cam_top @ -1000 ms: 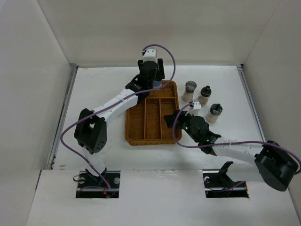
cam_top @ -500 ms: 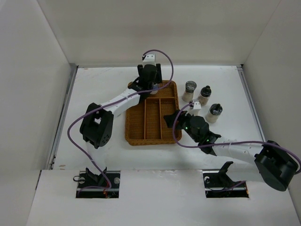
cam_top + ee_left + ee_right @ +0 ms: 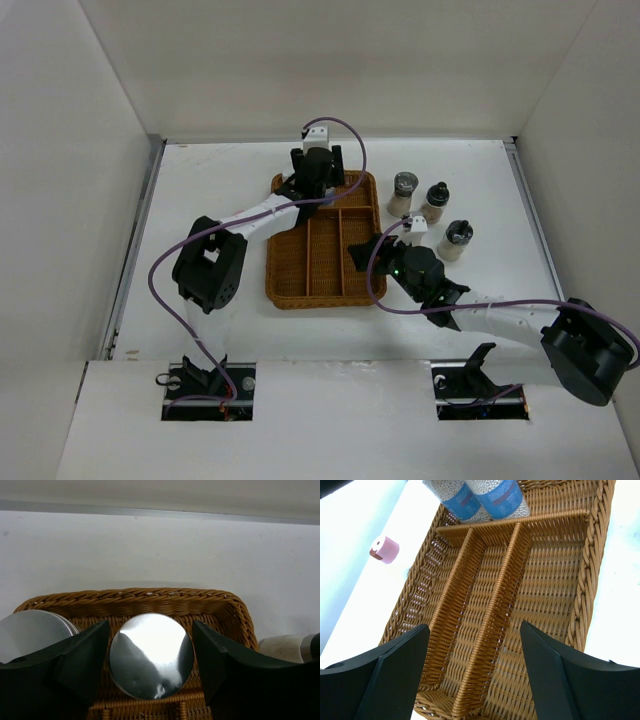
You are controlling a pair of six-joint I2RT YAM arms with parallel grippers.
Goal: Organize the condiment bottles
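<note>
**Materials.** The tray [image 3: 320, 302] is brown woven wicker, rectangular, with a braided rim. Woven partitions divide it into long lengthwise compartments and one cross compartment at the far end. It lies on a smooth white table [image 3: 220, 180]. The condiment bottles are small clear cylinders filled with pale granules.

**Left gripper** [image 3: 150, 630]. The dark fingers stand apart on either side of a round, mirror-bright silver cap [image 3: 151, 656]. The jar under this cap stands in the tray's far cross compartment, and a sliver of wicker shows between the cap and each finger. Whether the pads press the jar body below cannot be told. A second silver cap [image 3: 35, 635] sits just beside it to the left, partly hidden by the finger. A pale jar [image 3: 282, 647] shows outside the tray at the right edge.

**Right gripper** [image 3: 473, 630]. The jaws are spread wide and hold nothing, and they hang above the lengthwise compartments.

**Contents.** In the right wrist view, one blue-labelled jar [image 3: 462, 500] and another [image 3: 500, 495] stand touching in the far cross compartment. A small pink cylinder [image 3: 385, 549] lies on the table just outside the tray wall.

**On the table.** Right of the tray stand three dark-capped jars: one [image 3: 403, 193] at the far end, one [image 3: 434, 203] just beside it, and one [image 3: 457, 240] nearer.
</note>
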